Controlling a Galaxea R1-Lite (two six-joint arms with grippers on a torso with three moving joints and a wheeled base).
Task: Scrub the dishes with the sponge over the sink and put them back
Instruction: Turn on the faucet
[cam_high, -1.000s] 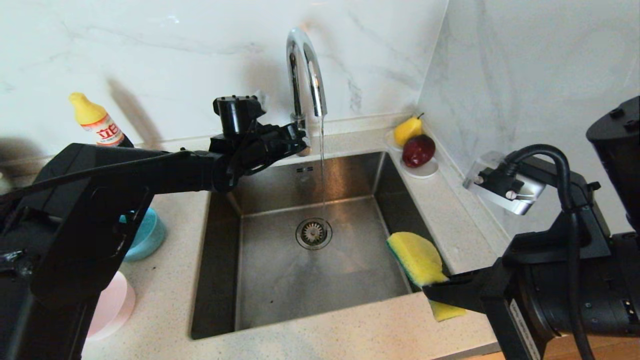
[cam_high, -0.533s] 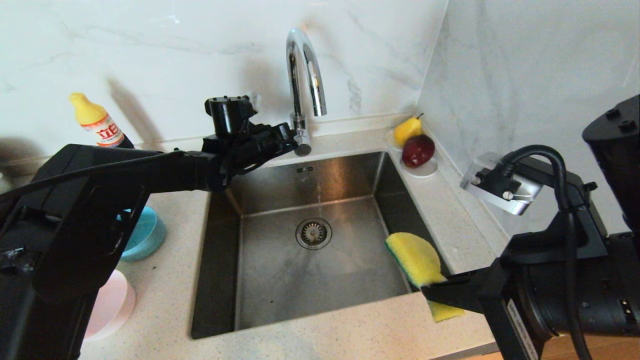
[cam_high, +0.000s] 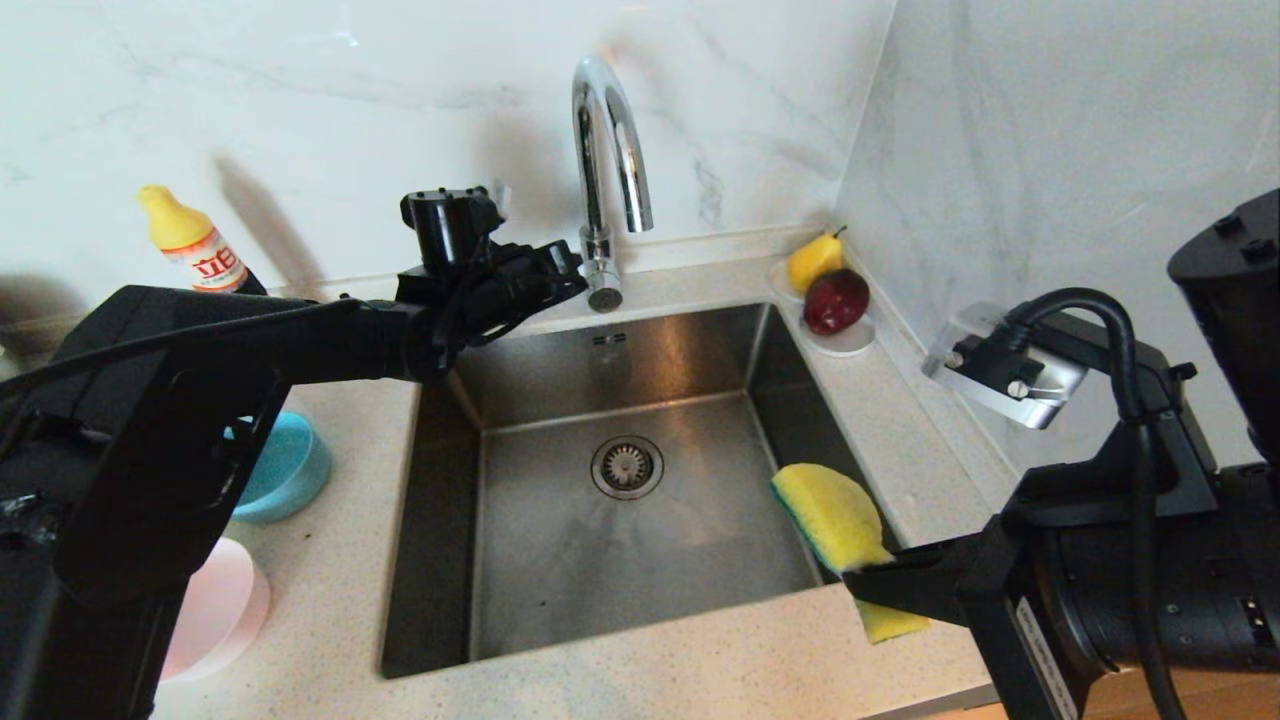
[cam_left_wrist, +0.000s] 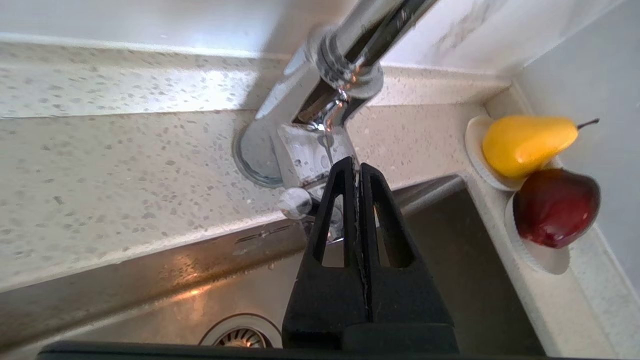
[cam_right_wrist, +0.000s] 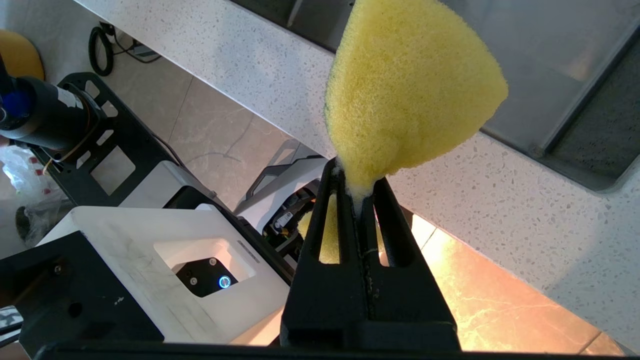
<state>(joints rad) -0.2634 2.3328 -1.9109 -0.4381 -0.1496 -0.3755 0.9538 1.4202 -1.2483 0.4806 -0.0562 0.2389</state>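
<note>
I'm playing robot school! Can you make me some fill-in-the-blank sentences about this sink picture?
1. The right gripper is shut on the yellow ____.
2. The left gripper is shut and holds ____, next to the tap.
3. The pear shares a saucer with a dark ____ fruit.

Missing words: sponge; nothing; red

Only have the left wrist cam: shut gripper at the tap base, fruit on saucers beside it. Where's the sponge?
Observer: The yellow fan-shaped sponge with a green scouring layer is pinched by its tail in the right gripper, over the right front corner of the square steel sink.
Operator: Water on?
Observer: No stream shows from the chrome gooseneck tap in the head view.
Operator: Bowls?
Observer: A light blue round plastic bowl and a pale pink one sit on the speckled counter, left of the sink. No yellow bowl is in view.
</note>
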